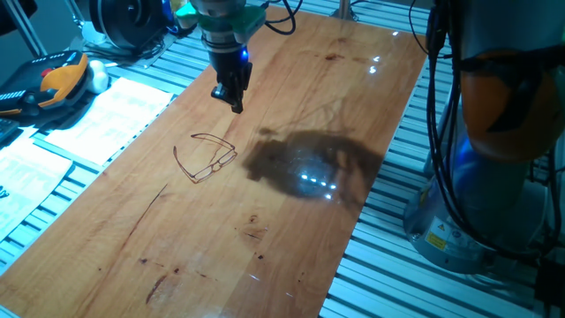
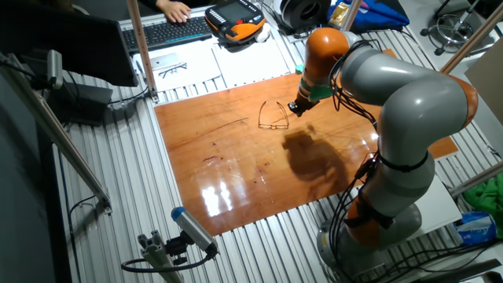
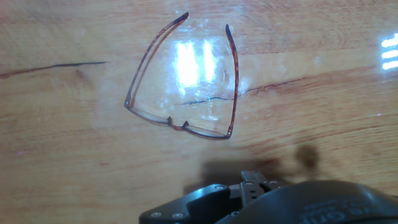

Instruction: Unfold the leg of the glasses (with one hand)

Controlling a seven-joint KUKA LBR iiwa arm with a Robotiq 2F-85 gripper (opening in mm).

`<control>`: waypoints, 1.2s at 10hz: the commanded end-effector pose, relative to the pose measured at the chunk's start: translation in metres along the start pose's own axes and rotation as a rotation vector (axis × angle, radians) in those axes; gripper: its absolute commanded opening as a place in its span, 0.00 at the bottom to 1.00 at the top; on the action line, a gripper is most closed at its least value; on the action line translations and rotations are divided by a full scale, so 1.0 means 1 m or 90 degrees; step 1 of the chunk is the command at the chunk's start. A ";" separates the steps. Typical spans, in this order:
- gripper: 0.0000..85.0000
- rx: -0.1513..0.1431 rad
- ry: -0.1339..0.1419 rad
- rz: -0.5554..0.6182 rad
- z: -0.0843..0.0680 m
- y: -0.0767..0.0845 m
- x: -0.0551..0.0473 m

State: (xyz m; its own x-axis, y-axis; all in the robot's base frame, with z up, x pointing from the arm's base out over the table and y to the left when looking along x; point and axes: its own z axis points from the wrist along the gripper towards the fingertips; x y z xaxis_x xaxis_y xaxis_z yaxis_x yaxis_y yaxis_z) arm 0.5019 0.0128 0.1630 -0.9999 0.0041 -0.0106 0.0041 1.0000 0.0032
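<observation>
The glasses [image 1: 214,165] [image 2: 273,115] lie flat on the wooden tabletop [image 1: 291,230]. In the hand view the glasses [image 3: 235,81] show both thin wire legs spread out from the front rims, leaning in toward each other and pointing away from the camera. My gripper [image 1: 235,103] [image 2: 294,109] hangs a little above the table, beyond the glasses and apart from them. Its dark fingers look pressed together with nothing between them. The hand view shows the gripper's dark housing [image 3: 267,202] and its fingers at the bottom edge.
Paper sheets [image 1: 101,115] and an orange-black handheld unit [image 1: 55,79] lie on the slatted bench left of the board. A keyboard [image 2: 169,31] sits at the far side. The robot's base [image 1: 494,150] stands to the right. Dark scratch marks [image 3: 56,65] cross the wood near the glasses.
</observation>
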 end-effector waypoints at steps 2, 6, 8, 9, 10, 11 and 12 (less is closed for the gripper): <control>0.00 0.002 0.000 0.000 0.000 0.000 0.000; 0.00 0.006 -0.001 -0.002 0.000 -0.001 0.000; 0.00 0.011 -0.004 -0.005 0.001 -0.002 -0.002; 0.00 0.012 -0.004 -0.006 0.000 -0.003 -0.002; 0.00 0.012 -0.003 -0.006 0.000 -0.003 -0.002; 0.00 0.011 -0.002 -0.006 0.001 -0.002 -0.003; 0.00 0.011 -0.002 -0.005 0.001 -0.002 -0.003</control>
State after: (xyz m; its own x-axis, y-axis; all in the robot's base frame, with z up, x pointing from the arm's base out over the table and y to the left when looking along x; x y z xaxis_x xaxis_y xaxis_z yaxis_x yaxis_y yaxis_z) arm 0.5049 0.0105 0.1624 -0.9999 -0.0038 -0.0143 -0.0036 0.9999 -0.0137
